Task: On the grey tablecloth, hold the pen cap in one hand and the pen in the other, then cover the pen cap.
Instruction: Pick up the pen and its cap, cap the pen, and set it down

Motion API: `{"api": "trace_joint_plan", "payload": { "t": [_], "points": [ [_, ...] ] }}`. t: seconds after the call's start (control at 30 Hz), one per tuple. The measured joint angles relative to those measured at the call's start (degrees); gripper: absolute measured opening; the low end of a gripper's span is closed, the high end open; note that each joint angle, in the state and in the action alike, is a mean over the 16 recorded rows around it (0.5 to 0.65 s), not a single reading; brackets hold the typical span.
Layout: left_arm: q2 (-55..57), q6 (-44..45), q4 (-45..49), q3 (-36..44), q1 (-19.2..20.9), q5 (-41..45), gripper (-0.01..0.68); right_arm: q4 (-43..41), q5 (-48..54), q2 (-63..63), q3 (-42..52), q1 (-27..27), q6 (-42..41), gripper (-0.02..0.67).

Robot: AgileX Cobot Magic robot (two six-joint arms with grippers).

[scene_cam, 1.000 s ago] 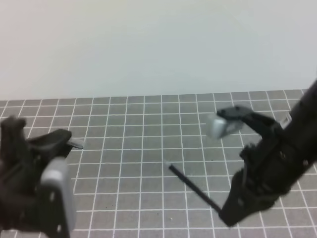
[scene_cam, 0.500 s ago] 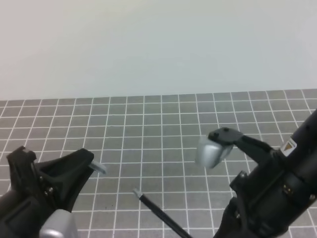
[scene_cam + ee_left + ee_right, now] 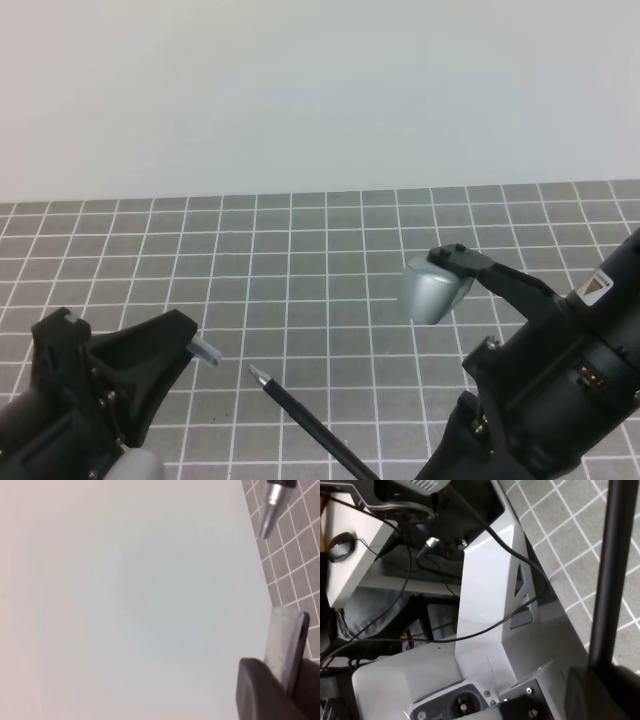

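Exterior high view shows us with both pieces lifted off the grey tablecloth point(image 3: 300, 250) and nearly lined up. Our right gripper point(image 3: 455, 455) is clenched on the pen point(image 3: 310, 425), whose black shaft runs out from the jaws up and leftward, ending in the silvery tip. Our left gripper point(image 3: 170, 345) is closed on the pen cap point(image 3: 205, 350), of which only a small pale-grey stub shows, poking out just past the jaw ends toward the pen.

The tip sits just beyond the cap's exposed end, near but still apart, and slightly lower in this view. In the left wrist view the pen's metal tip point(image 3: 269, 507) appears ahead of the jaws, off to one side of the cap point(image 3: 285, 645) rather than dead in line.

We judge the pick-ups done for both hands. What remains is the fine alignment of tip to cap mouth and the push together; the cap is not yet on.
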Motion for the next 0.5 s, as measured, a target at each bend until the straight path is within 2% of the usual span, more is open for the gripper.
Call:
{"api": "trace_joint_plan", "payload": {
  "t": [0.5],
  "points": [
    [-0.01,-2.67,0.08,0.01,-3.38,-0.67,0.000,4.27,0.00,2.39,0.00,0.00,-2.57,-0.003]
  ]
}}
